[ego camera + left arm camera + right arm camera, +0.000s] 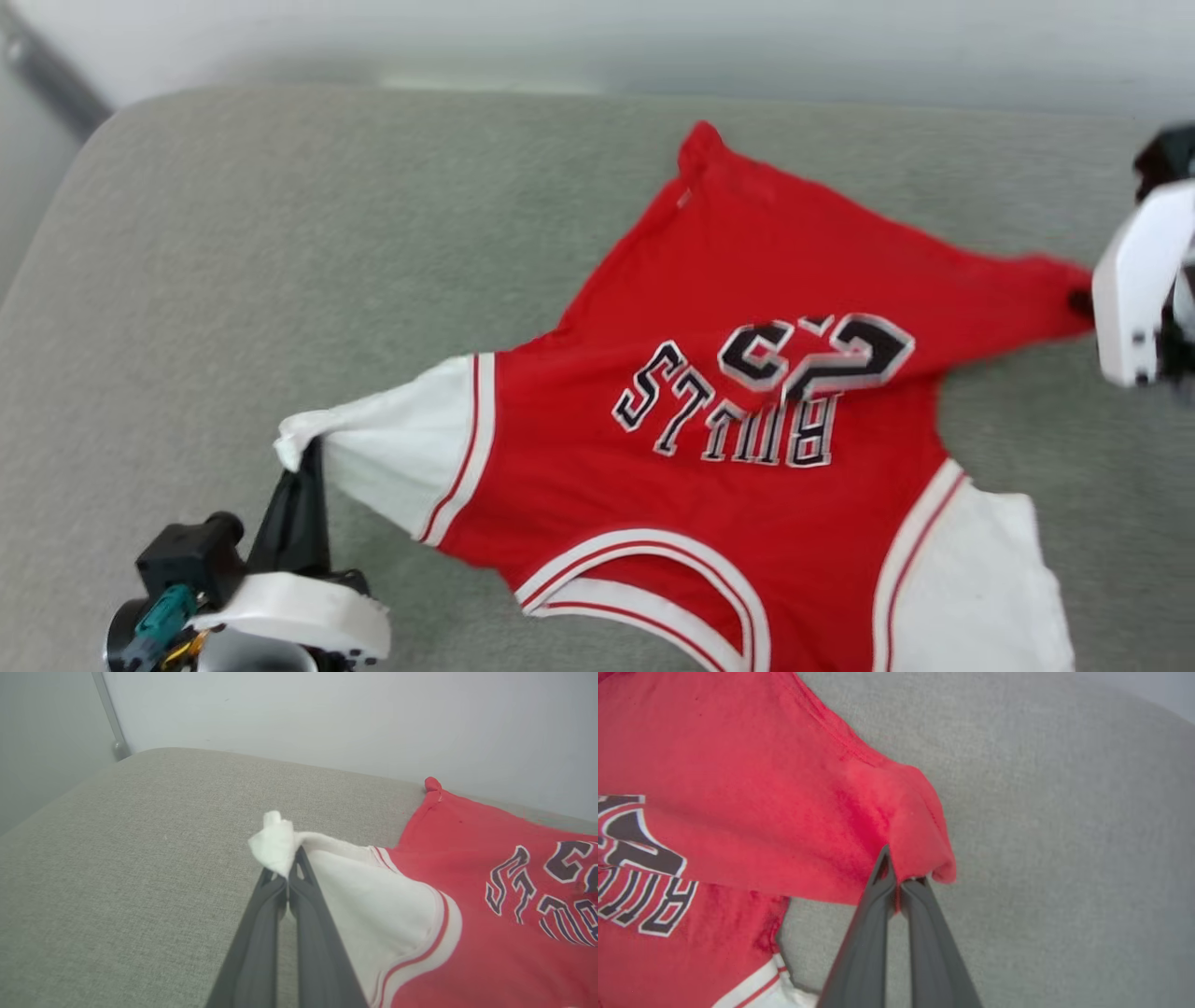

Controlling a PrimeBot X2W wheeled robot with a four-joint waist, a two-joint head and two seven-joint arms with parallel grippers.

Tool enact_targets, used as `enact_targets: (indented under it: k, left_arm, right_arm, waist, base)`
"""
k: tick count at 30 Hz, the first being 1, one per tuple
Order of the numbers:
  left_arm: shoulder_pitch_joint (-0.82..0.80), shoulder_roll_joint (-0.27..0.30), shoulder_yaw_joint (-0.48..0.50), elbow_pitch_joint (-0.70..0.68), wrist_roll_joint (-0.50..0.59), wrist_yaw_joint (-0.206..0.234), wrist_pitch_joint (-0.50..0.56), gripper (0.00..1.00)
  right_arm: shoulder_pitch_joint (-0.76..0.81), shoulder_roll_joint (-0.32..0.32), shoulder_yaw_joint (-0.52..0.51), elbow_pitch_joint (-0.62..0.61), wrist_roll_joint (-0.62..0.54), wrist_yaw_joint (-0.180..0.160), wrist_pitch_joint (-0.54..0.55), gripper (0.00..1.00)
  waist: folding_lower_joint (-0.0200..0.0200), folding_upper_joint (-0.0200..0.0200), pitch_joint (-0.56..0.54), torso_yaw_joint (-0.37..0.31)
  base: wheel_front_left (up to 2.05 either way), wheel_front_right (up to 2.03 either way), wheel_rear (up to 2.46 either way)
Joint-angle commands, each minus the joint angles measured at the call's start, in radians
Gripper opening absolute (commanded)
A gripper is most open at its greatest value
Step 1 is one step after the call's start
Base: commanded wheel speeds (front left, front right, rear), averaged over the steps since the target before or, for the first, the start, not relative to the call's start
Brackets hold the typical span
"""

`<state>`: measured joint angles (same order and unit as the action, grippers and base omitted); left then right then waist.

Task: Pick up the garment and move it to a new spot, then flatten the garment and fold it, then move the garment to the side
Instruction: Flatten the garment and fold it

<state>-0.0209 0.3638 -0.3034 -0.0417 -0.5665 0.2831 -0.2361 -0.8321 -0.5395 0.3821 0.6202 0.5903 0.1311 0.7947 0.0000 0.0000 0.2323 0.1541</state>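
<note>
The garment [747,308] is a red jersey with white sleeves, striped trim and dark lettering, spread on a grey cushion with its collar toward the near edge. My left gripper [303,457] is shut on the tip of a white sleeve [275,844] at the lower left, lifting it a little. At the right edge, my right gripper [1083,303] is shut on a red corner of the hem [924,858], which bunches around the fingertips. The cloth is stretched between the two grips.
The grey cushion [280,261] reaches to a pale wall [327,718] at the back, with bare fabric left of the garment. A grey metal bar [110,714] slants at the far left corner.
</note>
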Motion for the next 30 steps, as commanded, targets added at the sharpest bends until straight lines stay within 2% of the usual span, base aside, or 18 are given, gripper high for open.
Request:
enact_targets:
  k: [1,5,8,13,18,19,20,24,26,27,30]
  left_arm:
    - [0.024,0.011,0.016,-0.004,-0.008,0.008,0.0,0.0]
    - [0.06,0.033,0.045,-0.008,-0.02,0.024,0.008,0.0]
    - [0.087,0.044,0.059,-0.013,-0.028,0.036,0.012,0.0]
    - [0.124,0.06,0.078,-0.024,-0.041,0.049,0.02,0.0]
    - [0.134,0.071,0.08,-0.04,-0.042,0.056,0.037,0.0]
    - [0.132,0.073,0.079,-0.043,-0.041,0.058,0.038,0.0]
    - [0.128,0.075,0.077,-0.046,-0.039,0.059,0.041,0.0]
    - [0.113,0.08,0.068,-0.058,-0.034,0.06,0.055,0.0]
    - [0.106,0.081,0.063,-0.065,-0.028,0.062,0.061,0.0]
    - [0.106,0.081,0.063,-0.065,-0.028,0.062,0.061,0.0]
    - [0.09,0.082,0.053,-0.073,-0.024,0.062,0.069,0.0]
  right_arm:
    - [0.084,-0.027,0.005,-0.059,0.029,-0.001,0.01,0.0]
    - [0.268,-0.069,-0.028,-0.189,0.07,-0.001,0.021,0.0]
    - [0.42,-0.061,-0.082,-0.267,0.082,-0.001,0.029,0.0]
    - [0.682,-0.007,-0.183,-0.374,0.064,-0.001,0.051,0.0]
    - [0.88,0.093,-0.267,-0.444,0.037,-0.001,0.093,0.0]
    - [0.897,0.11,-0.276,-0.459,0.033,-0.001,0.089,0.32]
    - [0.907,0.131,-0.291,-0.475,0.031,-0.001,0.077,1.0]
    - [0.901,0.171,-0.35,-0.538,0.007,-0.001,-0.024,1.0]
    - [0.874,0.189,-0.389,-0.567,-0.002,-0.001,-0.111,1.0]
    - [0.874,0.189,-0.389,-0.567,-0.002,-0.001,-0.111,1.0]
    - [0.834,0.212,-0.44,-0.578,-0.028,-0.001,-0.234,1.0]
  waist:
    - [0.0,0.0,-0.068,-0.087]
    - [0.0,0.0,-0.094,-0.144]
    - [0.0,0.0,-0.112,-0.177]
    - [0.0,0.0,-0.133,-0.21]
    - [0.0,0.0,-0.131,-0.224]
    - [0.0,0.0,-0.126,-0.227]
    - [0.0,0.0,-0.122,-0.229]
    - [0.0,0.0,-0.113,-0.233]
    - [0.0,0.0,-0.11,-0.229]
    - [0.0,0.0,-0.11,-0.229]
    - [0.0,0.0,-0.107,-0.218]
  base:
    - [0.0,0.0,0.0]
    - [0.0,0.0,0.0]
    - [0.0,0.0,0.0]
    - [0.0,0.0,0.0]
    - [0.0,0.0,0.0]
    - [0.0,0.0,0.0]
    - [0.0,0.0,0.0]
    - [0.0,0.0,0.0]
    - [0.0,0.0,0.0]
    - [0.0,0.0,0.0]
    - [0.0,0.0,0.0]
